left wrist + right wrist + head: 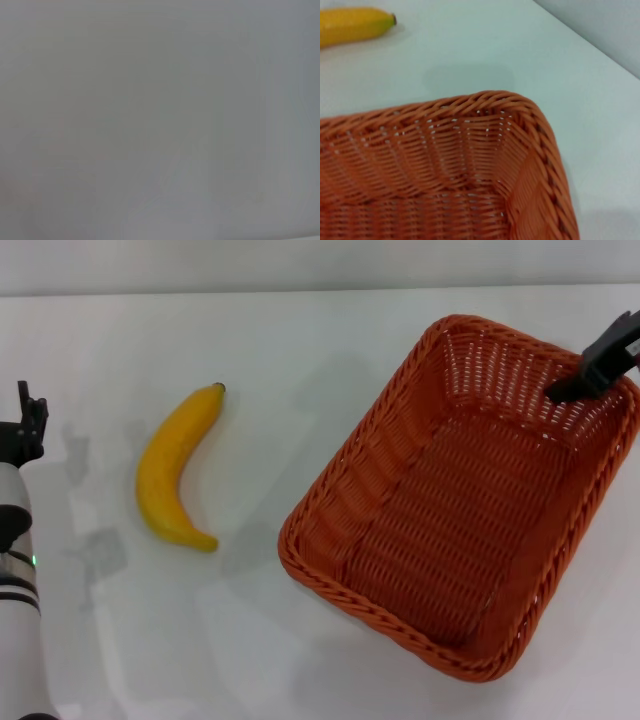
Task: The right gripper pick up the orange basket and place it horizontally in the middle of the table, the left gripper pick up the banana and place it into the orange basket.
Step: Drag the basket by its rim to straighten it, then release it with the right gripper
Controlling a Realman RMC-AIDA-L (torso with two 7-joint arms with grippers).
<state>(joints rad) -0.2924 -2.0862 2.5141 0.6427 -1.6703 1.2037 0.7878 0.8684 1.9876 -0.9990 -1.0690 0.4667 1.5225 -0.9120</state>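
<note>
The white desk (300,330) carries everything, and neither part of the task appears finished. The orange wicker basket (455,505) sits on the desk to the right of the banana, well apart from it, turned at a slant rather than lying horizontally, and it is empty inside. It is judged that the basket has not yet been lifted or set in the middle. The yellow banana (175,468) lies flat on the desk on the basket's left, untouched, its dark stem tip pointing away from the robot. The left end effector (30,425) is seen farther left of the banana, away from it, holding nothing; whether its fingers are apart cannot be told. The right end effector (600,365) is at the basket's far right corner, at the rim; only a black tip is shown, so its state cannot be told either. Both the basket placement and the banana transfer are judged to remain.
</note>
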